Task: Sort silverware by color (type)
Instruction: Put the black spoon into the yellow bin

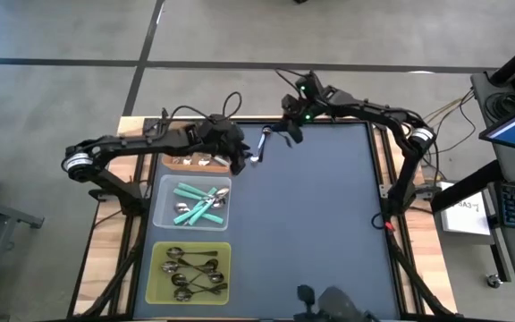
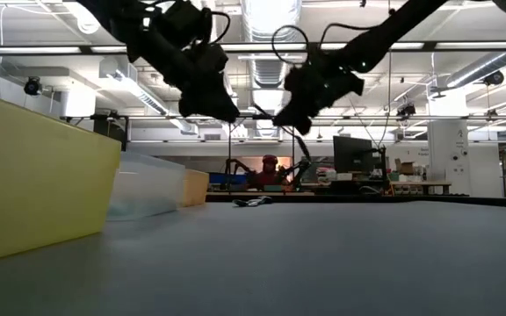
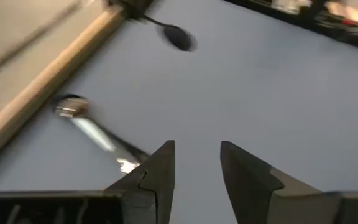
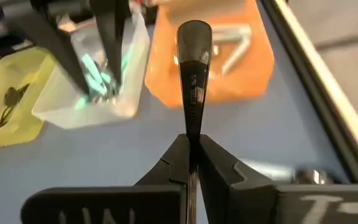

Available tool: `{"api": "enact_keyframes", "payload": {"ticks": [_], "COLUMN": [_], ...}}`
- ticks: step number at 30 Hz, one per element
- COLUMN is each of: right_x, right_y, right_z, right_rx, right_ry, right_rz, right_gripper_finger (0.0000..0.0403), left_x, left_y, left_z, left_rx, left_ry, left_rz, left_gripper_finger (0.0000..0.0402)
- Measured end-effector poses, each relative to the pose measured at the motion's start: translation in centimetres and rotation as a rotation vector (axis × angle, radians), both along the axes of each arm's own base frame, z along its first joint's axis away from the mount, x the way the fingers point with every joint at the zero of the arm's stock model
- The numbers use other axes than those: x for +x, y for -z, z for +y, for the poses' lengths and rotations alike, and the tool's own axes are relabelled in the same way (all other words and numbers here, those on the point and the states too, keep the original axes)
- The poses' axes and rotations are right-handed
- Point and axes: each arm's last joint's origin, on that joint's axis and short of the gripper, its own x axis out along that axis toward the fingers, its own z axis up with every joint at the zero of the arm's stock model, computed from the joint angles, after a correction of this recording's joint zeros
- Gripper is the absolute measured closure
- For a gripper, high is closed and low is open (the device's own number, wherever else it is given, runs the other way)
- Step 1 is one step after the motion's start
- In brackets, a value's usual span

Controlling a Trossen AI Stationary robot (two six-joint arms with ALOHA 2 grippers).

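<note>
My right gripper (image 1: 286, 132) hangs over the table's far edge, shut on a dark spoon (image 4: 193, 50). The spoon's bowl (image 3: 179, 37) shows in the left wrist view. One shiny silver spoon (image 1: 259, 150) lies flat on the mat between the two grippers (image 3: 95, 132). My left gripper (image 1: 240, 164) is open and raised above the table (image 2: 211, 104). It is well above that spoon. Teal-handled spoons (image 1: 195, 204) lie in the clear tray, and dark ones (image 1: 190, 268) in the yellow-green tray. My right gripper pinches the dark spoon's handle (image 4: 191, 121) between its two fingers, which lie along it. The handle's rounded free end (image 4: 193, 31) sticks out forward past the fingertips. The spoon is lifted clear of the table.
Three square trays line the table's left side: orange (image 1: 186, 162) at the far end, partly under my left arm, clear (image 1: 162, 215) in the middle, yellow-green (image 1: 156, 277) nearest. The dark mat (image 1: 329, 233) spreads to the right. Cables run along the far edge.
</note>
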Motion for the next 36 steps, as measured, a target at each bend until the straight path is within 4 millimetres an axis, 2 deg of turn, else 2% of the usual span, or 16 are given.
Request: {"api": "enact_keyframes", "payload": {"ticks": [5,9,15,19,23,27,31,36], "right_x": [2.9,4.5,5.5,6.1,7.1,7.8,8.3,8.6], "right_y": [-1.5,-2.2,-2.2,-2.5,-3.7,-4.9,-5.5,-5.6], "right_z": [2.2,4.1,5.4,5.8,6.4,7.1,7.9,8.4], "right_rx": [-0.096,-0.106,-0.131,-0.156,-0.186,-0.211,-0.249,-0.346], "right_ry": [-0.064,-0.115,-0.084,0.008,0.087,0.12,0.103,0.081], "right_rz": [-0.134,-0.193,-0.174,-0.169,-0.269,-0.378,-0.44,-0.458], "right_gripper_finger": [0.0393,0.0392,0.0392,0.0391,0.0391,0.0391,0.0391,0.039], "left_x": [-0.2,-0.4,-1.3,-2.3,-3.3,-4.0,-4.3,-3.8], "left_y": [1.1,1.8,1.8,1.7,2.5,3.1,3.1,1.8], "left_z": [-0.7,-1.4,-2.6,-2.8,-2.8,-2.9,-2.9,-2.7], "left_rx": [-0.089,-0.143,-0.127,-0.086,-0.084,-0.11,-0.096,-0.051], "left_ry": [0.049,0.024,-0.018,-0.127,-0.274,-0.328,-0.367,-0.347], "left_rz": [-0.012,-0.034,-0.116,-0.279,-0.465,-0.586,-0.639,-0.672], "left_gripper_finger": [0.0301,0.0302,0.0302,0.0302,0.0302,0.0302,0.0302,0.0302]}}
